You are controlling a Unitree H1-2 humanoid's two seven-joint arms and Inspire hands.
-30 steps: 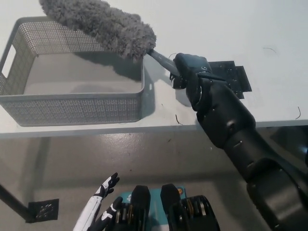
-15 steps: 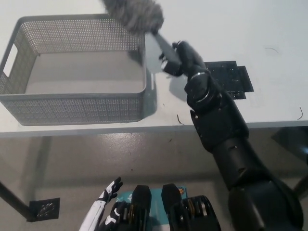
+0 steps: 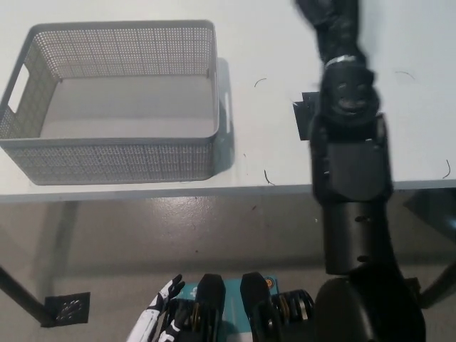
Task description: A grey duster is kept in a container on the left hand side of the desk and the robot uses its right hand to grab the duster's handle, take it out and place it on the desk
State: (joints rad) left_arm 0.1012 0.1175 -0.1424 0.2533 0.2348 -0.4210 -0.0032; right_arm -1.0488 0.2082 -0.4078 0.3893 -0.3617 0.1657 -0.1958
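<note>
**Right hand raised high above desk, duster out of frame**

The right hand (image 3: 324, 18) sits at the very top of the head view, blurred and cut by the edge; I cannot tell whether it is clamped on anything. The right arm (image 3: 349, 164) stretches straight out from the near right across the desk (image 3: 271, 43), likely to carry the load clear of the container before setting it down. The duster is not visible anywhere in view. It is probably past the top edge with the hand, but that is a guess. A flat black plate (image 3: 305, 117) lies on the desk, partly under the arm. The grey mesh container (image 3: 107, 160) sits at the left of the desk, and its inside shows nothing. The left hand (image 3: 158, 317) rests low at the near left, off the desk, its pose unclear.
</note>
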